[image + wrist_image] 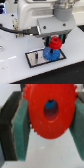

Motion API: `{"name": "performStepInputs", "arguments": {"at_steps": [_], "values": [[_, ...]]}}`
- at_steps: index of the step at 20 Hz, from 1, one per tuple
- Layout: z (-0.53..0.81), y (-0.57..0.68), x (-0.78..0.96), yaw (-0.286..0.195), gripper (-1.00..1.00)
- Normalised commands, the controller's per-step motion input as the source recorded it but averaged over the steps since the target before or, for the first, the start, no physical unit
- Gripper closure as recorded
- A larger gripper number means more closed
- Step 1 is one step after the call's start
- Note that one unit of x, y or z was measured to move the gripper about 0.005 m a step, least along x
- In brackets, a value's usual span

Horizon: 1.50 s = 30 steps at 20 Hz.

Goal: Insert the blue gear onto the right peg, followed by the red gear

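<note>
In the exterior view the blue gear (49,53) lies flat at the right end of the grey, black-rimmed base plate (36,58). The right peg sticks up through its centre. My gripper (54,41) is shut on the red gear (54,43) and holds it just above the blue gear's hub. In the wrist view the red gear (49,111) fills the middle between my two dark fingers (21,129), and blue shows through its centre hole.
The other peg (36,56) is a thin dark pin on the plate's left part. A black cable (25,31) runs in from the left to the gripper mount. The plate sits on a white table (15,70).
</note>
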Motion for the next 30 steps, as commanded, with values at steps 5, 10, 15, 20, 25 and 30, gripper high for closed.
{"name": "performStepInputs", "arguments": {"at_steps": [5,10,15,20,25,30], "values": [[-0.14,-0.01,0.18,0.0,1.0],[-0.19,-0.02,0.15,0.0,1.0],[-0.28,-0.04,0.07,0.0,1.0],[-0.12,-0.13,0.04,0.0,1.0],[-0.21,-0.04,0.05,0.0,1.0],[0.03,0.0,0.01,0.0,-1.0]]}}
